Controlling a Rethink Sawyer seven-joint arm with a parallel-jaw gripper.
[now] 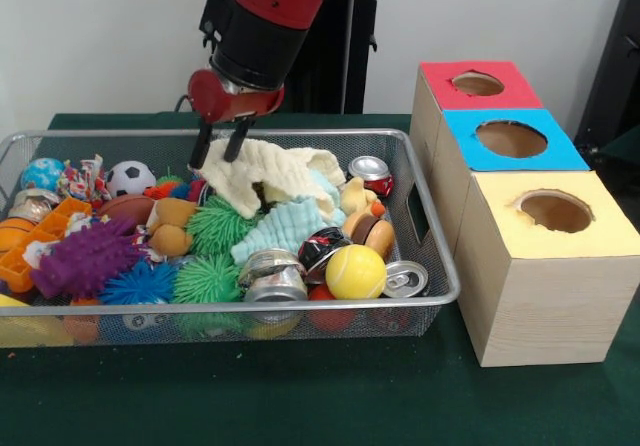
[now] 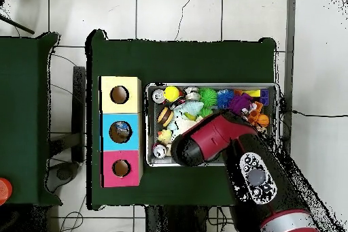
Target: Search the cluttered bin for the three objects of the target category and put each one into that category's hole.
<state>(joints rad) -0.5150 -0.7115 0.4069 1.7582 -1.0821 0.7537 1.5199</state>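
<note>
The big round robot arm [image 1: 265, 6] is shiny red on its upper shell, with a fat black band like a collar lower down and a smaller rounded red cap under that. Two thin black fingers [image 1: 201, 148] stick out of the red cap, and they make up the little black gripper [image 1: 218, 149]. From above, the arm has a wide black patch with white speckles and a grey round button in the middle.

Robotics lab — green-covered table [image 1: 250, 396] on tiled floor [image 2: 177, 11], wire bin [image 1: 430, 256] of test clutter, colour-coded sorting boxes [image 1: 540, 266].
</note>
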